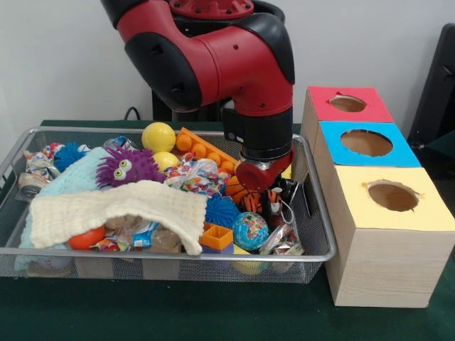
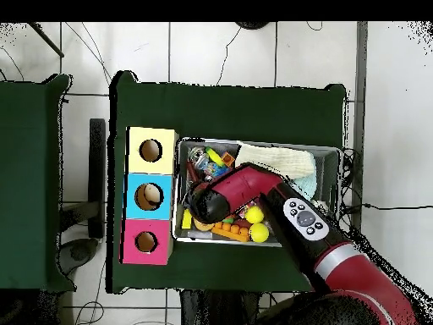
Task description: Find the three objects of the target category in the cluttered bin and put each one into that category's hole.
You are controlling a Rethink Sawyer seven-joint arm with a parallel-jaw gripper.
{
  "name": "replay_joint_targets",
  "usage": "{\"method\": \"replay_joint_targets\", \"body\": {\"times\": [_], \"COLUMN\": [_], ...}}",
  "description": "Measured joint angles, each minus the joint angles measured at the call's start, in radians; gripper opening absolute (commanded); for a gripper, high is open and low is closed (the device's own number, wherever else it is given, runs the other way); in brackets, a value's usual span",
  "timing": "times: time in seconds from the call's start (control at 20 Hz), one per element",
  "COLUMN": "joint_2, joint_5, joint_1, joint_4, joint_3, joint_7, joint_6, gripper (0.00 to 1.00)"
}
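Note:
The wire mesh bin [image 1: 321, 250] is full of toys and sits left of three boxes. My gripper [image 1: 274, 199] is lowered into the bin's right part, among the clutter; whether it holds anything is hidden. An orange black-striped plush, the tiger [image 1: 239, 192], lies right under it, touching or nearly so. The duck and the bear are not visible. The red box's round hole [image 1: 348, 104] is farthest from the camera. In the overhead view the arm covers the middle of the bin [image 2: 334, 152], the gripper [image 2: 197, 203] is near its left side, and the blue box's hole [image 2: 146, 242] is beside it.
A cream knitted cloth [image 1: 121, 209] covers the bin's front left. A purple puffer ball with eyes [image 1: 128, 165], a blue puffer [image 1: 222, 211], yellow balls [image 1: 158, 136], a globe ball [image 1: 250, 231] and an orange block [image 1: 206, 149] lie around. The blue box [image 1: 366, 142] and the yellow box [image 1: 392, 195] stand in front of the red one.

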Motion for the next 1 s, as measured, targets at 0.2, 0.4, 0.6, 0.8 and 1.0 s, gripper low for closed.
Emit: {"method": "replay_joint_targets", "body": {"times": [0.2, 0.4, 0.6, 0.8, 1.0], "joint_2": [-0.022, -0.055, -0.07, -0.074, -0.09], "joint_5": [0.011, 0.021, 0.024, 0.027, 0.033], "joint_1": [-0.009, -0.021, -0.047, -0.102, -0.139], "joint_4": [0.002, 0.017, 0.033, 0.063, 0.101], "joint_3": [0.0, 0.0, 0.001, 0.007, 0.008], "joint_7": [0.0, 0.0, 0.0, 0.0, 0.0], "joint_6": [0.042, 0.072, 0.073, 0.073, 0.072], "gripper": [0.0, 0.0, 0.0, 0.0, 0.0]}}
